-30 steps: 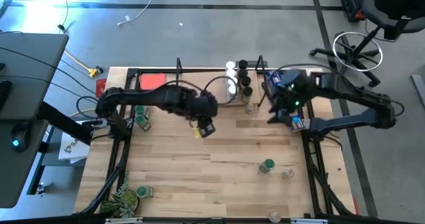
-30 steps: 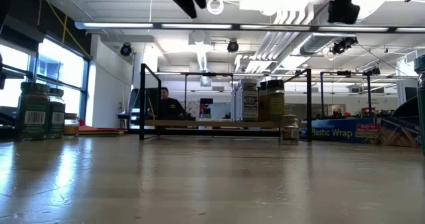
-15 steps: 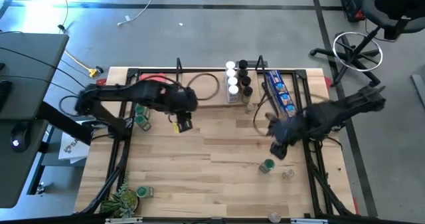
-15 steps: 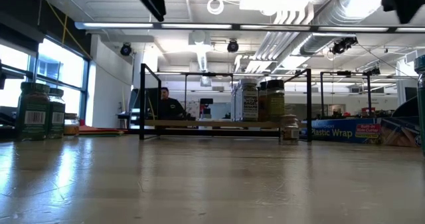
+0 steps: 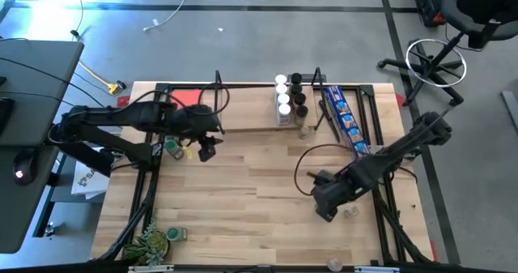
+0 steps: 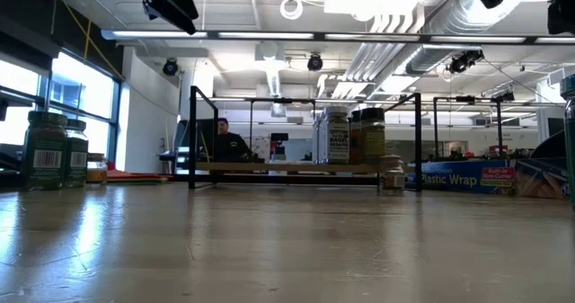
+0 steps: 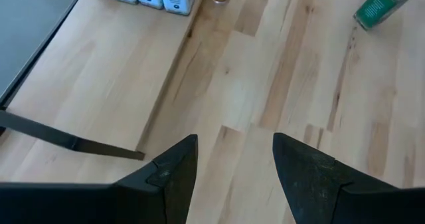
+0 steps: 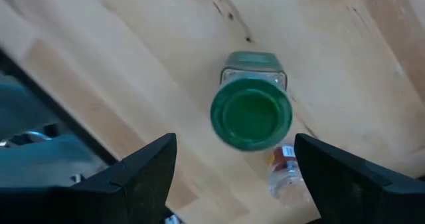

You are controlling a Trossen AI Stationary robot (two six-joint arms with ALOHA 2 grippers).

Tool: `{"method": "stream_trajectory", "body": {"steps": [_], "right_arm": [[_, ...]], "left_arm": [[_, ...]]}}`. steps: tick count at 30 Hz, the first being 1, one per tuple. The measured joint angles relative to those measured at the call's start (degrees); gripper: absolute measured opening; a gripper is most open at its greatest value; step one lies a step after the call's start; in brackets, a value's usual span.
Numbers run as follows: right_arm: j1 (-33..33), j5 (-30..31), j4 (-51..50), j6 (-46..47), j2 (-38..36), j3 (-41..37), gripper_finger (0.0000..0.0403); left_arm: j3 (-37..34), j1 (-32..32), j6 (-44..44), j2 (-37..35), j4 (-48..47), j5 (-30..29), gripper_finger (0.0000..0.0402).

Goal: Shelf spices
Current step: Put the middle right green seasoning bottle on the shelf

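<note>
the right claw [image 8: 232, 167] hangs over the near right part of the bench [image 5: 267, 184], fingers spread wide and holding nothing. directly below it stands a green-lidded jar [image 8: 251, 113], upright, seen lid-on between the two fingers; a small clear jar [image 8: 287, 173] stands upright just beside it, toward one finger. in the high view the arm covers the green jar, so only the right wrist view shows this alignment.

the step in hand looks like picking up that green-lidded jar. to do it well, the claw should come straight down with the lid kept centred, so that both fingers pass the lid and close on the glass body below it, not on the lid's rim. the finger on the clear jar's side needs care: it could nudge that jar and knock it over.

the left claw [image 7: 234, 157] hovers over the bench's left part, fingers partly apart and empty, with two green-lidded jars [image 5: 172, 147] close by it.

the shelf [image 5: 251, 121] lies well away from the right claw, at the far edge, with a cluster of jars [image 5: 290, 101] at its right end.
</note>
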Motion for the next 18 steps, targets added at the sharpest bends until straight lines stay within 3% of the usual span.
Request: {"method": "stream_trajectory", "body": {"steps": [14,18], "right_arm": [[-0.20,-0.42,-0.01,-5.48,9.45,0.00,0.0299],[-0.71,-0.68,1.23,-8.96,11.03,0.00,0.0263]], "left_arm": [[-0.01,-0.05,0.49,-0.39,0.19,0.61,0.0189],[0.01,-0.05,0.51,-0.36,0.20,1.16,0.0189]]}}
